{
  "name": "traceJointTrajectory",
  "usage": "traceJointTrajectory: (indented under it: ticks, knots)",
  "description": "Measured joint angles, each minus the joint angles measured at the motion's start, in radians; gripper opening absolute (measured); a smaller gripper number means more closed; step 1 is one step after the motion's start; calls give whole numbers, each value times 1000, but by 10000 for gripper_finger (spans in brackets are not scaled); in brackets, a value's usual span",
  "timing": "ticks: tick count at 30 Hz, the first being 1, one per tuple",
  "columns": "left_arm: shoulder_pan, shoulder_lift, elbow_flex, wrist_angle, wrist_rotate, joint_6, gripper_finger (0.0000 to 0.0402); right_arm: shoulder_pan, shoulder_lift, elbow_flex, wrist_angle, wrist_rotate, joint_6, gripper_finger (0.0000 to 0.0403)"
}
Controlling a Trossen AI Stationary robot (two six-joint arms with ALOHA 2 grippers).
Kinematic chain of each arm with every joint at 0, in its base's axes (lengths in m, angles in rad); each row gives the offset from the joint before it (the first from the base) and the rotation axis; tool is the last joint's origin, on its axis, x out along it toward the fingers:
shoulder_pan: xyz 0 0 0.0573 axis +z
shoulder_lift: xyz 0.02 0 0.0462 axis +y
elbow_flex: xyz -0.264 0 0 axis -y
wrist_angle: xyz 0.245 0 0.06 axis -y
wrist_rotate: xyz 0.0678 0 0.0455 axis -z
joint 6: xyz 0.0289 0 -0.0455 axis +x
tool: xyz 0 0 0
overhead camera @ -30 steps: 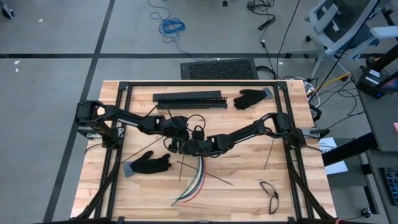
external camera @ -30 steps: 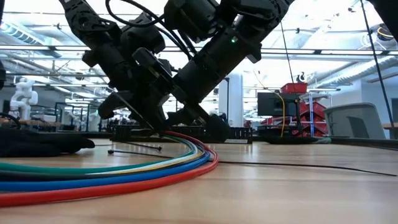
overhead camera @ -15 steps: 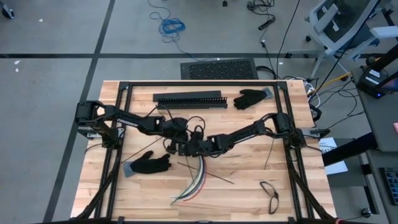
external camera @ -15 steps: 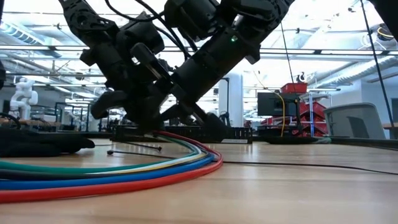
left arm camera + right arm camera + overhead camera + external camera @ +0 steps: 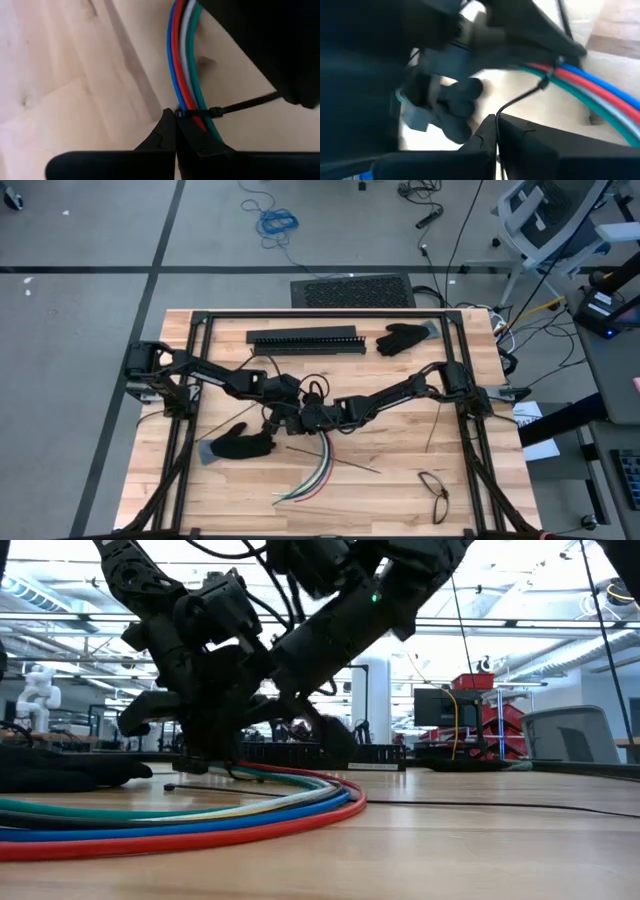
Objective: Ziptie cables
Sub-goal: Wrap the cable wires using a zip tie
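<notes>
The cables (image 5: 318, 465), red, blue, white, yellow and green, lie side by side in a curved bundle on the wooden table (image 5: 400, 480). They fill the foreground of the low view (image 5: 200, 820). A thin black zip tie (image 5: 200, 113) is looped around the bundle near its far end. My left gripper (image 5: 175, 114) is shut on the tie right beside the bundle. My right gripper (image 5: 496, 118) is shut on the tie's tail. In the high view the two grippers meet at the table's middle, left (image 5: 277, 418) and right (image 5: 303, 420). My left gripper pinches the zip tie between its fingertips at the end of the loop (image 5: 180, 114), right against the blue cable. The fingers slant steeply down from the table's left. The bundle lies on the table. My right gripper pinches the zip tie's free tail (image 5: 506, 109) between its fingertips, slanting down from the table's right. The tail runs in a bend from the fingers to the loop on the bundle (image 5: 547, 80).
A long black slotted bar (image 5: 300, 338) and a black glove (image 5: 405, 337) lie at the far side. Another black glove (image 5: 240, 444) lies near left. Loose black strips (image 5: 345, 465) lie by the bundle, and glasses (image 5: 433, 492) near right. Black frame rails (image 5: 470, 440) border the table.
My left gripper has sunk a little toward the table and tipped steeper, shifting slightly toward the left near side. The bend of the cable bundle has slid a little along the table; its near ends stay where they were.
</notes>
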Motion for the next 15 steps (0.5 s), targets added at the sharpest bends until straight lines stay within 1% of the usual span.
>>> traceJointTrajectory:
  ticks: [6, 9, 12, 15]
  knots:
    - [-7, 12, 1, 5, 11, -8, 0, 0, -67, 0, -52, 21, -48, 0]
    - [-6, 13, 0, -4, 91, 9, 0, -3, -88, 0, -83, 35, -70, 0]
    - [-6, 13, 0, -12, 129, -13, 0, -8, -90, 2, -93, 39, -85, 0]
    - [-7, 14, 0, -29, 200, -18, 0, -11, -90, 4, -97, 40, -90, 0]
